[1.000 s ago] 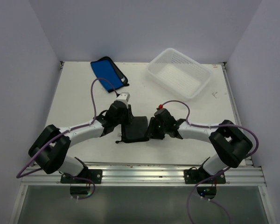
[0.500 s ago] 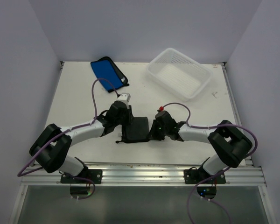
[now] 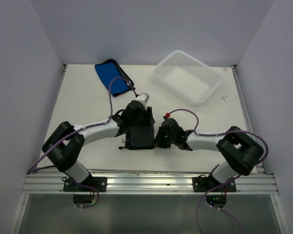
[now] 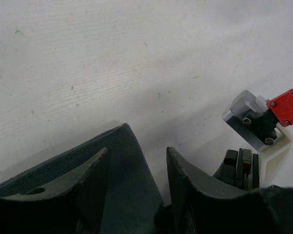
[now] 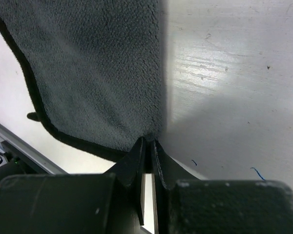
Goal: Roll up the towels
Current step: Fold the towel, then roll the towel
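1. Black-edged bright blue cloth towel [image 3: 112,77] lies flat at the far left of the white surface [image 3: 83,112], skewed to its edges and well apart from both arms.
2. Left tool [image 3: 139,138] reaches in toward centre and sits directly over the dark grey soft towel with black edging [image 3: 134,145].
3. In the left wrist view the left tool [image 4: 137,151] is released: the fingers [image 4: 88,170] stand apart and clamp nothing. A corner of the dark towel [image 4: 127,165] shows in the gap, with bare surface beyond it.
4. The dark towel lies near the front middle of the surface, between the two tools. I cannot tell whether it is flat or partly folded from above.
5. Right tool [image 3: 158,139] sits just beside the dark towel's right edge.
6. In the right wrist view the right tool [image 5: 149,141] is clenched, tips pinching that towel's [image 5: 97,73] edge where cloth meets bare surface.
7. Small red block [image 3: 167,115] on the right arm's wrist also shows in the left wrist view [image 4: 285,106].
8. White perforated plastic basket [image 3: 161,75] stands far right of centre, tilted to the surface's edges and apart from both towels.
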`<act>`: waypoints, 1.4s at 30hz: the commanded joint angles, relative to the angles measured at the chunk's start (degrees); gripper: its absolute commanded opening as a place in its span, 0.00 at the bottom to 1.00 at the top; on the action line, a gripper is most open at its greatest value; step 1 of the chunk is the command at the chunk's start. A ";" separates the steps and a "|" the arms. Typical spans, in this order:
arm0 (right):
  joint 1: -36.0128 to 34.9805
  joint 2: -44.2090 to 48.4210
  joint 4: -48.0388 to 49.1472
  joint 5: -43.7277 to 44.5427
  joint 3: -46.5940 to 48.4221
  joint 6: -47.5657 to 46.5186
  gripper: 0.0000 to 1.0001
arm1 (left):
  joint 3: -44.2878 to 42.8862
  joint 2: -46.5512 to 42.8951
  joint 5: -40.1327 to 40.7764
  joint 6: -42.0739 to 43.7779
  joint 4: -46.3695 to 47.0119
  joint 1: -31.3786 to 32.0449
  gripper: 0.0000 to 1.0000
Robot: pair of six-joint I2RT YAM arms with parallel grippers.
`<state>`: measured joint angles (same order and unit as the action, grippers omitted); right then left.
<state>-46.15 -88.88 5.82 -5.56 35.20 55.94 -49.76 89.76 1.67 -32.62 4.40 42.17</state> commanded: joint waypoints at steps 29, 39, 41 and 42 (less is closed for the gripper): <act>-0.96 -3.67 8.85 2.22 -4.35 3.38 0.00 | -14.49 14.56 14.15 -3.33 -14.51 6.25 0.50; -1.05 -2.35 6.92 3.10 -3.82 2.42 0.00 | -17.30 19.49 18.97 -2.80 -18.63 6.25 0.43; -1.05 -2.26 6.74 3.19 -3.91 2.42 0.00 | -17.30 19.67 20.20 -2.62 -19.17 6.25 0.43; -0.96 -2.35 6.83 3.19 -3.91 2.42 0.00 | -17.13 19.76 20.30 -2.54 -19.17 6.25 0.40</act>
<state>-46.85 -91.35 17.08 -5.26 32.36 59.57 -65.80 108.01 18.26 -35.88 -12.49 48.58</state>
